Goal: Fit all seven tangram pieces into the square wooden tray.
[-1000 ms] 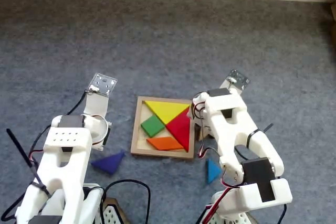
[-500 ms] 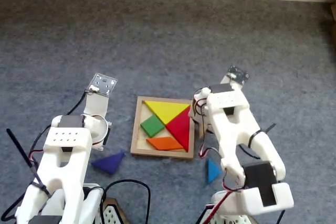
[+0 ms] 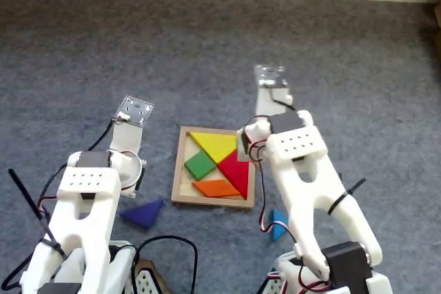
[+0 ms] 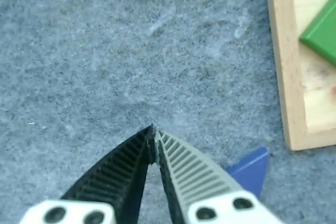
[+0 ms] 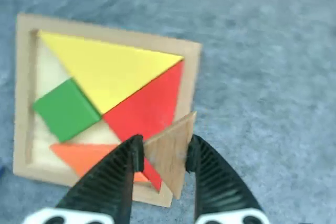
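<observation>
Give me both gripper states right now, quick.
Left gripper: closed, holding nothing.
Right gripper: closed on a wooden triangle piece.

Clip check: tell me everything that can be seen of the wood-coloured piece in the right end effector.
The wood-coloured piece is flat, plain tan and triangular as far as it shows. It looks like unpainted wood. It is clamped between the two fingers of the right end effector, with one corner pointing away from the wrist. In the right wrist view it overlaps the red triangle and the rim of the tray. Whether it touches either cannot be told.
</observation>
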